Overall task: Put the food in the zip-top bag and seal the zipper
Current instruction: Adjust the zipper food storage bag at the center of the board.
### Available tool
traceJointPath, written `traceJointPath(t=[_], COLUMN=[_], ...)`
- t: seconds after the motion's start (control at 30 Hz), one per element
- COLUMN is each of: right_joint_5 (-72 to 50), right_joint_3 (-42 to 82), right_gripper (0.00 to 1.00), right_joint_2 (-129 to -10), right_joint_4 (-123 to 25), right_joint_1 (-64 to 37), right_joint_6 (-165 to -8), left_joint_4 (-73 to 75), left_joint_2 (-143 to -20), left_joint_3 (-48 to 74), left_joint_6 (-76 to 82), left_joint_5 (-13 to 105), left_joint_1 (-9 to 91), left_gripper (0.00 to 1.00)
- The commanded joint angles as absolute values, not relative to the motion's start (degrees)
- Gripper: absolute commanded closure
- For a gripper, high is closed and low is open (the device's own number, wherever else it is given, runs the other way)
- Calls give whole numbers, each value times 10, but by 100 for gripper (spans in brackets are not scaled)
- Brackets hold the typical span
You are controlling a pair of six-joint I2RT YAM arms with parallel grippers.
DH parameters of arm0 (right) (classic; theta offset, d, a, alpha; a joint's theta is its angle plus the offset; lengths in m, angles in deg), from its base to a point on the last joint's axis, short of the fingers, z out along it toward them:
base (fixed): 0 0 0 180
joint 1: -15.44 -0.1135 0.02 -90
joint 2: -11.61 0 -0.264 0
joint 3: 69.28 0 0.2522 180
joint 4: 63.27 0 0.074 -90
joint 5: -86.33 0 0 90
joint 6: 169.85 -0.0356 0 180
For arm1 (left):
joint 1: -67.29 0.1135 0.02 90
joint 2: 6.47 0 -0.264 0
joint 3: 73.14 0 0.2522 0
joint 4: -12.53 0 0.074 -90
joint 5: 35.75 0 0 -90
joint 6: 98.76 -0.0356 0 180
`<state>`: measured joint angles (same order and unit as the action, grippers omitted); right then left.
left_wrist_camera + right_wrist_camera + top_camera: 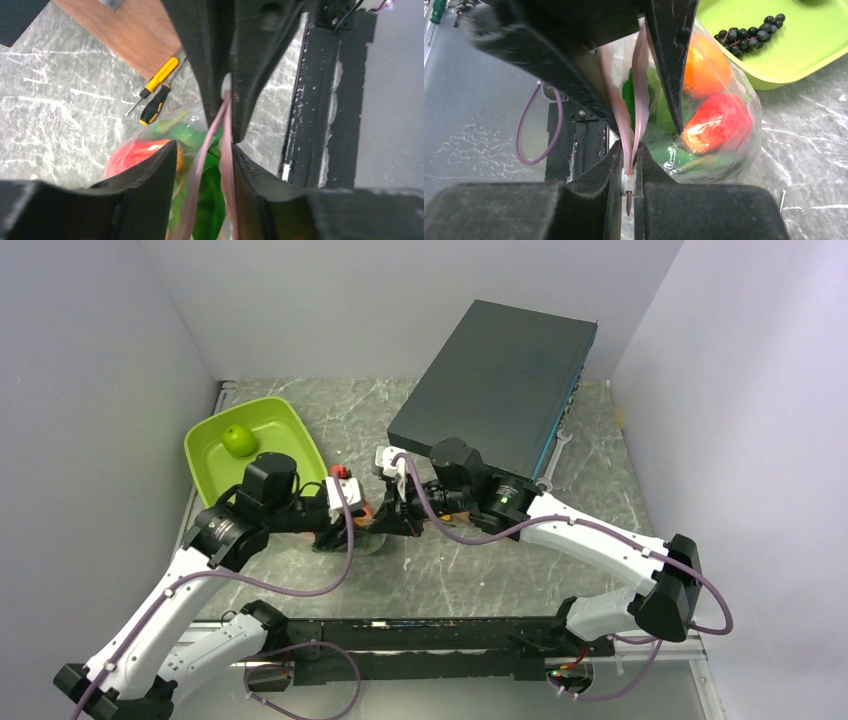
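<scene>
— What is in the zip-top bag (pixel 736 150)?
— An orange fruit (pixel 704 65), a red fruit (pixel 719 122) and leafy greens (pixel 659 112). The bag sits on the table (pixel 480 570), near the green tray (pixel 290 430).
— And in the tray?
— A green apple (pixel 239 440) and black grapes (pixel 749 31).
— What are the arms doing?
— Both reach in to the middle and meet over the bag. The right gripper (pixel 629 162) is pressed tight on the zipper (pixel 639 90), the pink strip. The left gripper (pixel 204 150) has its fingers apart. The strip's two sides run between them, not joined there.
— Does one camera see more?
— The left wrist one shows two screwdrivers (pixel 160 75) on the table. Only the top one shows the apple. Only the right wrist one shows the grapes.
</scene>
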<state>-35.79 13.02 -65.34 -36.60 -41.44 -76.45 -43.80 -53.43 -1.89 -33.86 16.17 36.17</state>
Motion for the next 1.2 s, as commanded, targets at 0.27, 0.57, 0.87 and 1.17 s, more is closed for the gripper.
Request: traceJointPath(t=[0.27,0.57,0.87,1.17], right_joint_5=[-338,-381,-435,-464], right_joint_3=[108,55,41,31], right_gripper=[77,63,81,100], right_joint_2=[-618,-609,-618,-622], right_joint_4=[-430,-492,-534,-572], right_joint_1=[-402,-376,-366,-366], right_joint_6=[-773,-812,-842,-876], left_joint_4=[-426,-392,-381,-339], left_joint_2=[-542,-498,-464,-472], left_joint_3=[-15,-50,-67,-59], left_joint_6=[-265,-208,-191,-101], left_joint_5=[217,190,189,156], left_joint_1=[356,357,357,357], left_gripper=[91,97,99,37])
